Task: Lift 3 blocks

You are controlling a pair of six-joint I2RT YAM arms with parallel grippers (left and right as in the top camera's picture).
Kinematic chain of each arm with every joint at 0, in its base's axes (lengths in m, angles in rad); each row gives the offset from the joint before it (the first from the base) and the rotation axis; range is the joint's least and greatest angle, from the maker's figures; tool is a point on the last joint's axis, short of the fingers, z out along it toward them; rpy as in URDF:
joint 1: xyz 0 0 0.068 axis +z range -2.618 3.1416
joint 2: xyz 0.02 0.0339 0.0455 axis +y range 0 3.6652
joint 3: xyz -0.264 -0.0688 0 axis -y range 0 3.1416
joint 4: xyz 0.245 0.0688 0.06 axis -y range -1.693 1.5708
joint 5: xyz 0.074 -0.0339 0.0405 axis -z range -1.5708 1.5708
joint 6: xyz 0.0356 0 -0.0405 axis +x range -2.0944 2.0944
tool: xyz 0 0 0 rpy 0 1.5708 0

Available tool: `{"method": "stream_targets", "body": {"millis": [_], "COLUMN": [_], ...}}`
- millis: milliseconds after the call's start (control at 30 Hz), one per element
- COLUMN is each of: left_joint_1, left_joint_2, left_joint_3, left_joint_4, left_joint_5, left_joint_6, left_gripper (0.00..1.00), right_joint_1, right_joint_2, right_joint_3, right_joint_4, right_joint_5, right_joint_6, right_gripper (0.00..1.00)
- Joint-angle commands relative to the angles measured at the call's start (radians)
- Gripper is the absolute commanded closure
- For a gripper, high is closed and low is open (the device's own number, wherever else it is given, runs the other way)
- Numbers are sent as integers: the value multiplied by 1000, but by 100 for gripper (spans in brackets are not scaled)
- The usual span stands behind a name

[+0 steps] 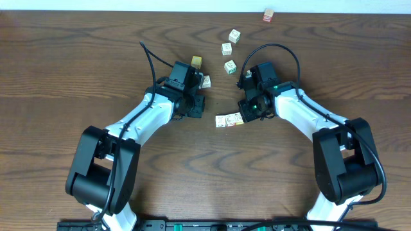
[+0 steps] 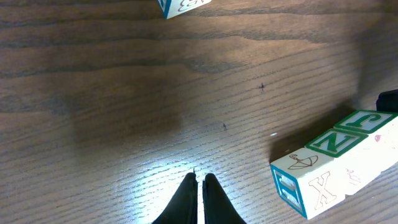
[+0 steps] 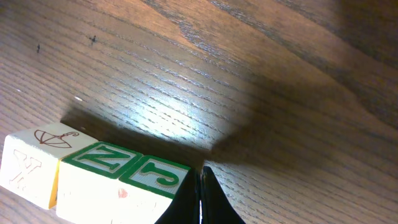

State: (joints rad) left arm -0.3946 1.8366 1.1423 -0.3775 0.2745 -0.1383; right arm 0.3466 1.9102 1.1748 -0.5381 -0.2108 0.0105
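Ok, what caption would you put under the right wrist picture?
Right tool, shut, next to a row of three letter blocks on the wooden table.

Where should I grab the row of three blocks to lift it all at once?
By the row's two end faces: left gripper pressing in on the umbrella block, right gripper on the J block, squeezing along the line. The blocks only sit side by side, so a grip across the middle would likely lift just one.

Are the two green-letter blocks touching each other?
Touching. The right wrist view shows the green J block flush against the other green-letter block, with no wood showing between them.
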Motion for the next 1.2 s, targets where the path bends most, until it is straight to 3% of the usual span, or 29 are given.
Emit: {"method": "stream_targets", "body": {"millis": [0,500,900,1167], "left_joint_1": [2,2,-27,-102], "left_joint_2": [0,0,0,0], "left_joint_3": [-9,-11,-38,-38], "left_joint_4": [-2,-33,-32,34], "left_joint_5": [-8,-25,-25,-26], "left_joint_6": [-9,-20,-233,-314], "left_gripper": [92,93,93,93], "right_joint_1": [-6,-6,-5,-5], "right_joint_2": [7,7,7,7], "right_joint_3": [-1,-1,-1,-1], "right_joint_4": [1,-60,-96,-117], "right_joint_5": [-31,34,-35,-45], "right_joint_6": [-28,76,109,220], "right_gripper": [99,99,99,99]}}
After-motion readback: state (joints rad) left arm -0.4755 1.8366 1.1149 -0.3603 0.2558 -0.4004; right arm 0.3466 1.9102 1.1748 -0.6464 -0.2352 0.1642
